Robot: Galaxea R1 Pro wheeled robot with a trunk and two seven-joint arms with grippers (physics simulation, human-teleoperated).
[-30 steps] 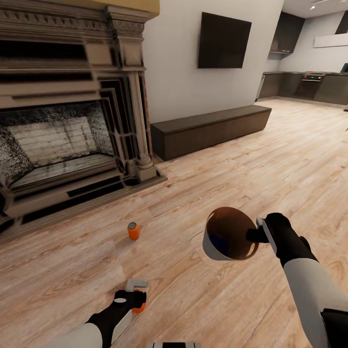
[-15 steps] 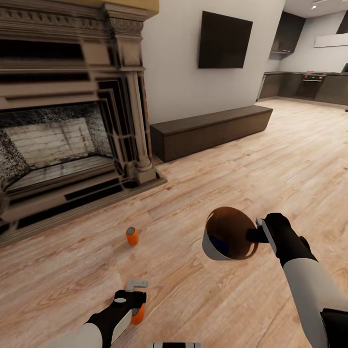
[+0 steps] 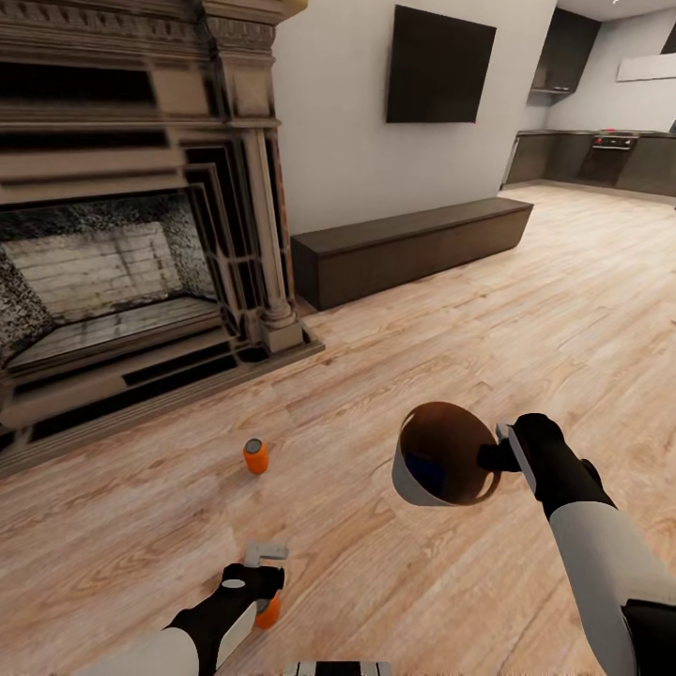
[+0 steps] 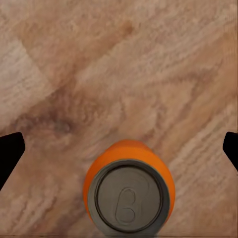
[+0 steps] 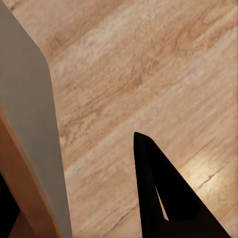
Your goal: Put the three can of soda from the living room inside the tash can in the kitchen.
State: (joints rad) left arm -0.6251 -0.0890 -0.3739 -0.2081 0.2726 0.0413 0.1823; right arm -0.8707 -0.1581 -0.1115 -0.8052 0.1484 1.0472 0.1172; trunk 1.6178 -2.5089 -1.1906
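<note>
One soda can is standing upright on the wood floor, a little out from the hearth of the fireplace. A second soda can is sitting further from the fireplace, directly under the left gripper. The left wrist view is looking down on its grey top, with the two fingertips spread wide at either side and apart from the can; the jaws are holding nothing.

The trash can is hanging in the air off the fireplace's right side, tilted so its brown inside is facing the head camera. The right gripper is pinching its rim; in the right wrist view the grey wall is lying beside one dark finger.

A long dark bench is lying along the wall right of the fireplace, under the black TV. The kitchen cabinets are showing far beyond the bench.
</note>
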